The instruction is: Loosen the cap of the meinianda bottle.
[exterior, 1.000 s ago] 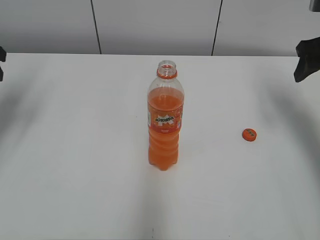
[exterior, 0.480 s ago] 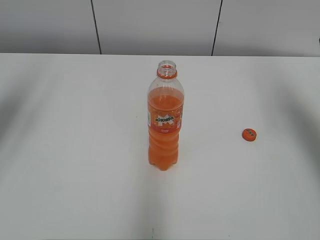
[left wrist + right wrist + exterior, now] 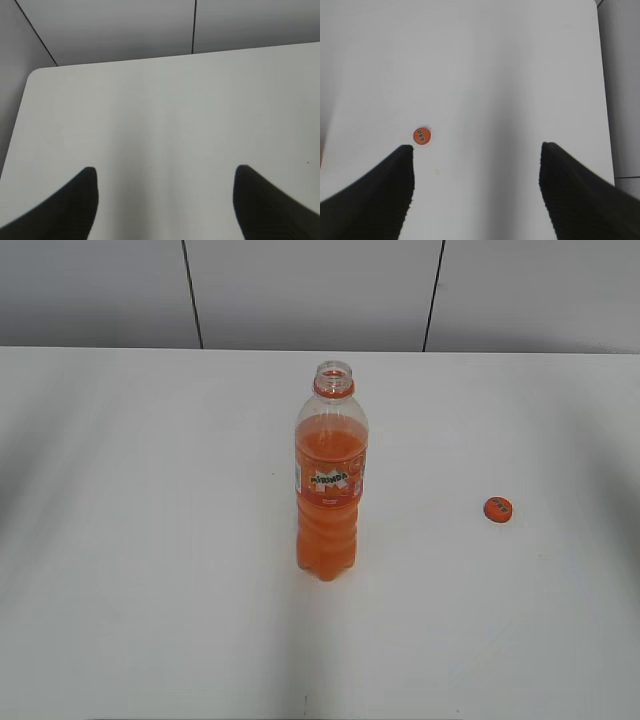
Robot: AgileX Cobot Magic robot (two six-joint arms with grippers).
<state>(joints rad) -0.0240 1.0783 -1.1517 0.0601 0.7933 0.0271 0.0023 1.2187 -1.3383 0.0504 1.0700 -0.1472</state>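
The meinianda bottle (image 3: 331,480) stands upright in the middle of the white table, its mouth open and uncapped, with an orange neck ring. The small orange cap (image 3: 498,509) lies flat on the table to the bottle's right; it also shows in the right wrist view (image 3: 421,135), just above the left fingertip. My right gripper (image 3: 477,150) is open and empty, high above the table. My left gripper (image 3: 165,172) is open and empty over bare table; the bottle is out of its view. Neither gripper shows in the exterior view.
The white table (image 3: 150,540) runs back to a grey panelled wall (image 3: 300,290). The left wrist view shows the table's far left rounded corner (image 3: 35,75). The right wrist view shows the table's right edge (image 3: 605,100).
A dark arm part at the right edge and one at the left edge of the exterior view have withdrawn out of sight. The bottle and the cap have not moved.
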